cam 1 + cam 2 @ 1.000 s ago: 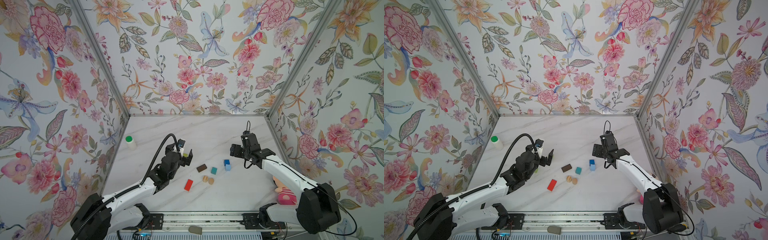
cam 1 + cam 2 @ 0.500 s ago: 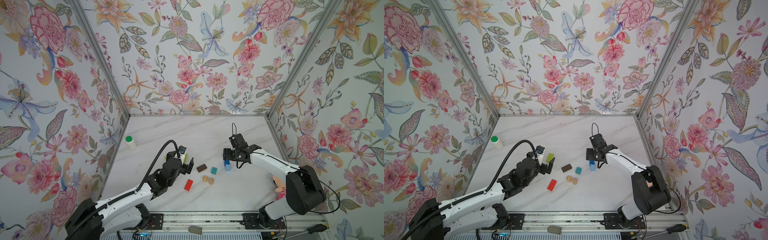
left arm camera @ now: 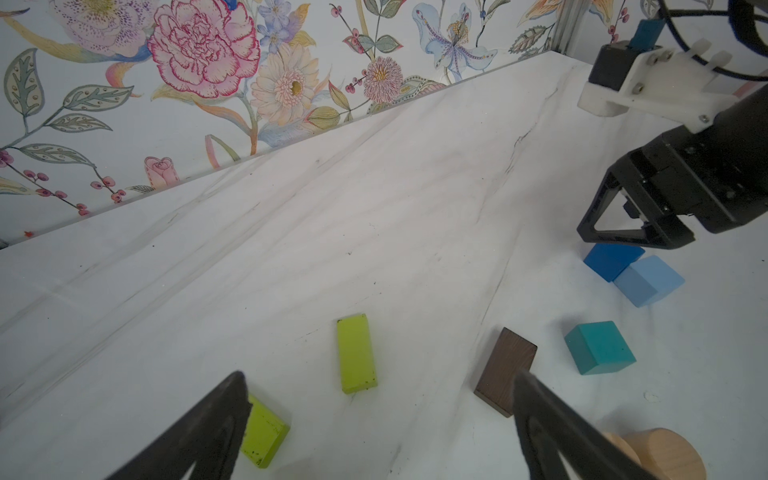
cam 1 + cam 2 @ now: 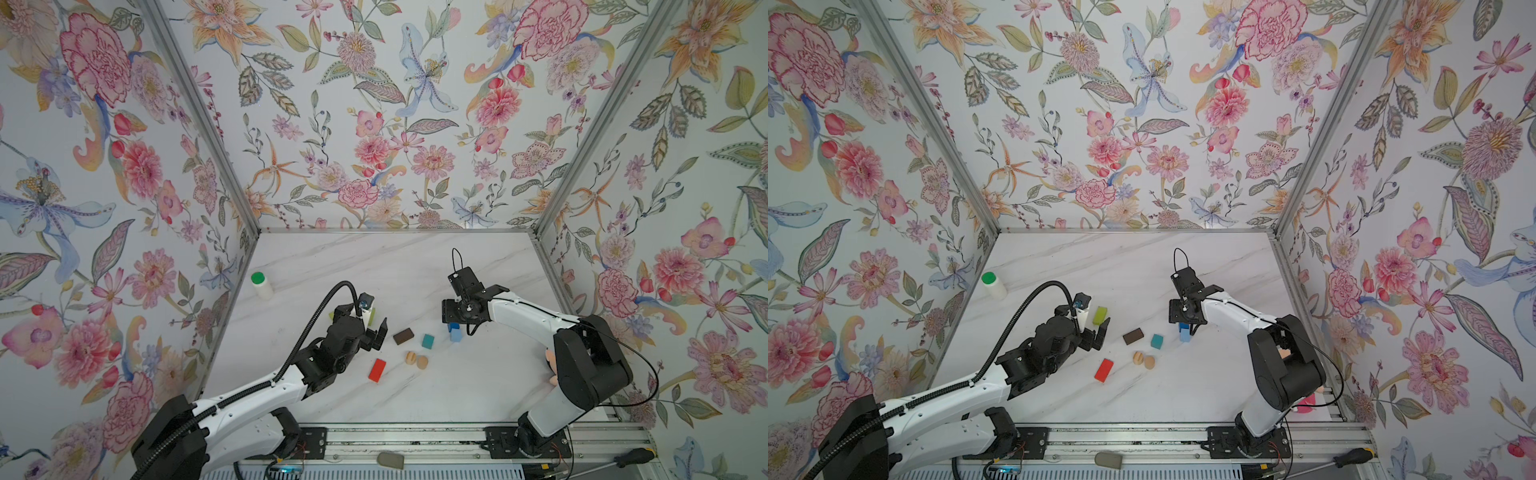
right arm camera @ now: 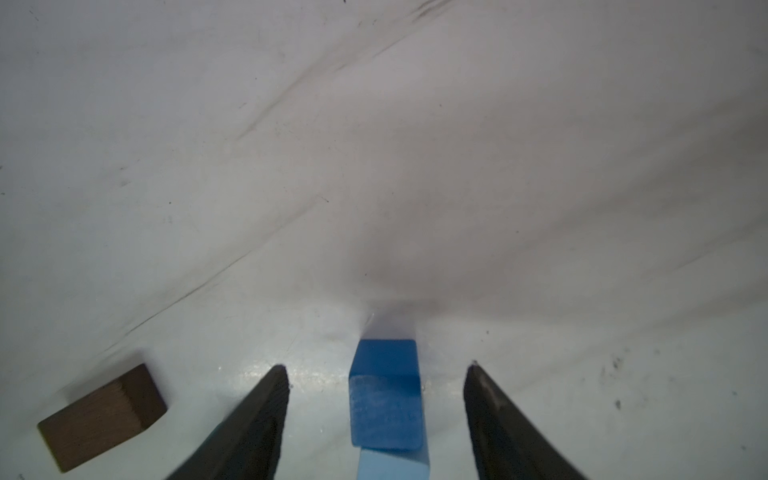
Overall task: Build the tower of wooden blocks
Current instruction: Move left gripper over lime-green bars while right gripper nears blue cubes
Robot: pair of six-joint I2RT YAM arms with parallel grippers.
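**Right end effector [image 5: 376, 368] spread around the dark blue block [image 5: 384, 399]**

The wood blocks [image 4: 1157, 341] all lie loose on the marble surface [image 4: 415, 270], in a group toward its front. The right end effector is low over the surface. Its jaws stand one on each side of the dark blue block with a gap on both sides, so it pinches nothing. This block touches the light blue block [image 3: 648, 280]. Beside them, toward the left arm, lie the teal block [image 4: 427, 341] and the flat dark brown block [image 4: 403, 336]. Nearer the front are two tan rounded pieces [image 4: 411, 357], side by side, and the red block [image 4: 377, 370]. The left end effector [image 3: 379, 376] is spread wide and empty, well above the surface, with two yellow-green blocks [image 3: 356, 353] beyond it. A white bottle [image 4: 262, 284] with a green cap stands well apart, near the left wall.
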